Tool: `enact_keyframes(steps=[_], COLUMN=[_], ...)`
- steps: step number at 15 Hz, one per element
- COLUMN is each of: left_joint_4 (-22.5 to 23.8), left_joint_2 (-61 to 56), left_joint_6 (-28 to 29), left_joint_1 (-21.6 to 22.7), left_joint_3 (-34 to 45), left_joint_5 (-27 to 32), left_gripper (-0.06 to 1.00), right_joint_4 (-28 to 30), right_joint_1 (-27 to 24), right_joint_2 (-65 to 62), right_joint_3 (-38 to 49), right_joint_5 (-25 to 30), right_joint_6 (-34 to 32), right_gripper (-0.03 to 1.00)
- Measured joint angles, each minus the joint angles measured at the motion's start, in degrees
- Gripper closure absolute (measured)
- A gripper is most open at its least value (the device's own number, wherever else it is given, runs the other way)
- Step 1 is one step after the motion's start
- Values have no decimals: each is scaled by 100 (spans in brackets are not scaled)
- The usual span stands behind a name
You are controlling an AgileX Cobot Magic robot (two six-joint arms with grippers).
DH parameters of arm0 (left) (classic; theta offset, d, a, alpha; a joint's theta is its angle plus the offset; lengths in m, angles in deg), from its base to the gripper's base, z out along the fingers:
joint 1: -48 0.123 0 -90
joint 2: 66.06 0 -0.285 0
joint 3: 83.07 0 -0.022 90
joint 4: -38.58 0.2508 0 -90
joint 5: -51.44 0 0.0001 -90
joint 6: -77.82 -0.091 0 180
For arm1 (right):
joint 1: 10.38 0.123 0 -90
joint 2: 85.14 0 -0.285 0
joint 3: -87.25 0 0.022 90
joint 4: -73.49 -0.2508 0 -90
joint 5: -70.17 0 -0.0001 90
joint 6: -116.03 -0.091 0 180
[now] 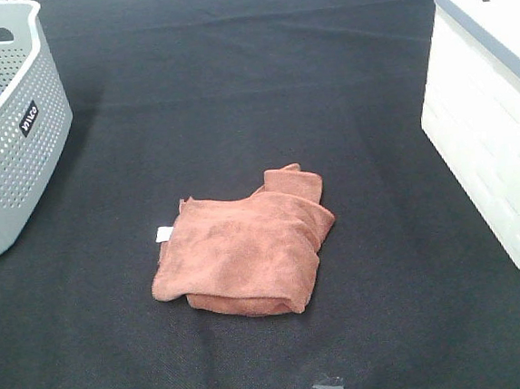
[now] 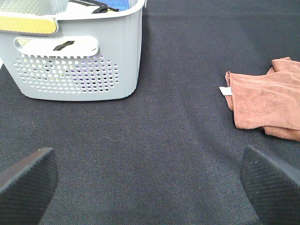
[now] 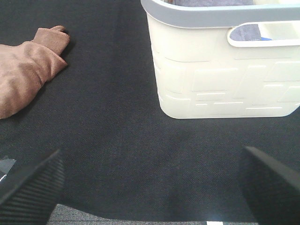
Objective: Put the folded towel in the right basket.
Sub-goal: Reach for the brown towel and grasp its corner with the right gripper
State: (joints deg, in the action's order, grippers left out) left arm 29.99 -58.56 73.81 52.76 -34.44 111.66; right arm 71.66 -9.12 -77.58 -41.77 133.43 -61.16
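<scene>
The folded rust-brown towel (image 1: 246, 246) lies flat on the black table, near the middle front, with a small white tag at its left edge. It also shows in the left wrist view (image 2: 267, 98) and the right wrist view (image 3: 28, 70). The right basket (image 1: 495, 119) is cream with a grey rim and stands at the right edge; it shows in the upper right of the right wrist view (image 3: 225, 61). My left gripper (image 2: 150, 187) is open and empty over bare table, apart from the towel. My right gripper (image 3: 150, 187) is open and empty in front of the cream basket. Neither arm shows in the exterior view.
A grey perforated basket (image 1: 3, 126) stands at the far left and holds some items; it also shows in the left wrist view (image 2: 79, 51). The black cloth (image 1: 251, 86) covers the table between the baskets.
</scene>
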Motion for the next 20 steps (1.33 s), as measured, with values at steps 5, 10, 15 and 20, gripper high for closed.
enact_keyframes(steps=[5,10,15,20], left_joint_4=[0,0,0,0], left_joint_2=[0,0,0,0], left_joint_6=[0,0,0,0], left_joint_1=[0,0,0,0], left_joint_3=[0,0,0,0], left_joint_5=[0,0,0,0], left_gripper=[-4,-4,-4,-4], right_joint_4=[0,0,0,0], right_joint_1=[0,0,0,0], right_joint_2=[0,0,0,0], right_joint_3=[0,0,0,0], right_joint_5=[0,0,0,0], right_joint_6=[0,0,0,0], right_gripper=[0,0,0,0])
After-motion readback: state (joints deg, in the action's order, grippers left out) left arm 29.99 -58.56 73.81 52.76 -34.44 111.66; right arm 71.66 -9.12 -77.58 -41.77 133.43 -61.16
